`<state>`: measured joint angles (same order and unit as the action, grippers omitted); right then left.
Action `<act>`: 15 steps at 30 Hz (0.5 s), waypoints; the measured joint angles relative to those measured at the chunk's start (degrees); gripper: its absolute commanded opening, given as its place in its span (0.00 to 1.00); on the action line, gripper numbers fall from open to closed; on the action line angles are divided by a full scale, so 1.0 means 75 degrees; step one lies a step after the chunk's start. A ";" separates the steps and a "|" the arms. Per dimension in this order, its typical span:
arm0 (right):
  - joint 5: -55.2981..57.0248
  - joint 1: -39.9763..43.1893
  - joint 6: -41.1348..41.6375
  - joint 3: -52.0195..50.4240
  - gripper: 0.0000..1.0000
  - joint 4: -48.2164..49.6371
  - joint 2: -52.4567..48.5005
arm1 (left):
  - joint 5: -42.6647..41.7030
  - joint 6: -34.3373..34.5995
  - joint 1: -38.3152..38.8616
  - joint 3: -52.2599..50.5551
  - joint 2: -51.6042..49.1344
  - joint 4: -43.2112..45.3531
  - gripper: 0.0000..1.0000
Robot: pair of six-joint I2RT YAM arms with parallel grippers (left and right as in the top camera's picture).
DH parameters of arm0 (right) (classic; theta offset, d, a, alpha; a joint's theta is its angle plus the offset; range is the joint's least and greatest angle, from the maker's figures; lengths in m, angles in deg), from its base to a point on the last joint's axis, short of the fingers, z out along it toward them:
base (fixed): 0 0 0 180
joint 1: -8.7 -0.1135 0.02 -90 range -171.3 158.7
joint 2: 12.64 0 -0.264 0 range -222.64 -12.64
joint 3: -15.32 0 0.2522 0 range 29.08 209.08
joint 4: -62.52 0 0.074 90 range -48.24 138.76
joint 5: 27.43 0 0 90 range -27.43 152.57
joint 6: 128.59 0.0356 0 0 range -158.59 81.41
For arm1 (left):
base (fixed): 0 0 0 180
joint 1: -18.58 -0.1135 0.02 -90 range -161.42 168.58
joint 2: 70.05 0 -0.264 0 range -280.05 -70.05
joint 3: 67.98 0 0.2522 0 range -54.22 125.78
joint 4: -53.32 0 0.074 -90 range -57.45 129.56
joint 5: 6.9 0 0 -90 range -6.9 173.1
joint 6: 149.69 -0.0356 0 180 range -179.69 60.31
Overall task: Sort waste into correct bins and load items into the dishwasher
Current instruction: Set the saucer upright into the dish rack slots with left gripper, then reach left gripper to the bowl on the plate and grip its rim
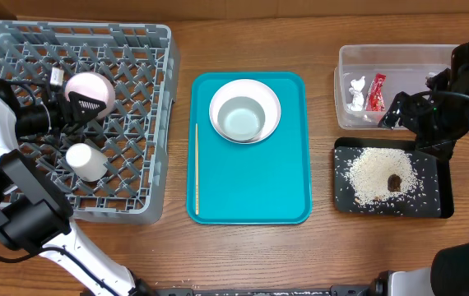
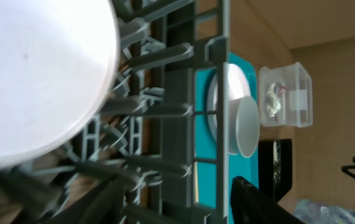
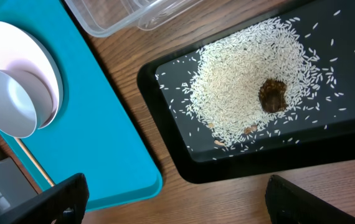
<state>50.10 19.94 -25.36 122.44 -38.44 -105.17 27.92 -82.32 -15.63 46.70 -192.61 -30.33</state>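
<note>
Front edge first: the black tray point(image 1: 440, 197) is loaded with rice grains point(image 1: 374, 174) and the brown food lump point(image 1: 395, 182). The right gripper point(image 1: 392, 113) is held over the tray's far side, fingers wide, nothing gripped.

In the dish rack point(image 1: 148, 123) the white cup point(image 1: 86, 162) is parked on the lattice, with the pink bowl point(image 1: 90, 90) just behind it. The left gripper point(image 1: 82, 104) is seen right against the bowl. In the wrist view its fingers are apart with only rack bars between them, so the bowl is judged not held.

Mid-table, on the teal tray point(image 1: 251, 181), a thin wooden stick point(image 1: 197, 168) is laid along the left edge (probably a chopstick). The grey bowl point(image 1: 243, 119) is sat on the white plate point(image 1: 216, 103).

Farthest back, the tissue point(image 1: 356, 92) and red wrapper point(image 1: 375, 92) are in the clear tub point(image 1: 399, 56).

The grey bowl is judged next for loading. It is expected to be light, rigid and smooth-walled, so slippery. A rim pinch is advised, one finger inside and one outside. The plate is flat with a low rim and hard to get under, so an edge grip is advised once the bowl is lifted off. Whether it is breakable cannot be told.
</note>
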 measured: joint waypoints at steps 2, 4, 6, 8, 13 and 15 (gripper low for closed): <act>0.0000 0.0000 0.0003 0.0000 0.93 -0.0012 0.0000 | 0.0131 0.0035 -0.0061 0.0000 0.0041 -0.0087 0.62; 0.0003 0.0000 0.0003 0.0000 0.93 -0.0047 0.0000 | 0.0233 0.0082 -0.0096 -0.0003 0.0192 -0.0140 0.63; 0.0006 0.0000 0.0003 0.0000 0.93 -0.0117 0.0000 | 0.0318 0.0108 -0.0099 -0.0003 0.0513 -0.0181 0.63; 0.0003 0.0000 0.0000 0.0000 0.93 -0.0172 0.0000 | 0.0388 0.0143 -0.0032 -0.0003 0.0959 -0.0207 0.63; 0.0006 0.0000 0.0006 0.0000 0.96 -0.0332 0.0000 | 0.0682 0.0227 0.0615 -0.0003 0.2448 -0.0224 0.64; 0.0009 0.0000 0.0006 0.0000 0.98 -0.0350 0.0000 | 0.1014 0.0350 0.1204 -0.0003 0.3008 -0.0227 0.64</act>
<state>50.17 19.94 -25.31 122.44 -41.06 -105.17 35.52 -79.70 -6.61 46.68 -170.05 -32.04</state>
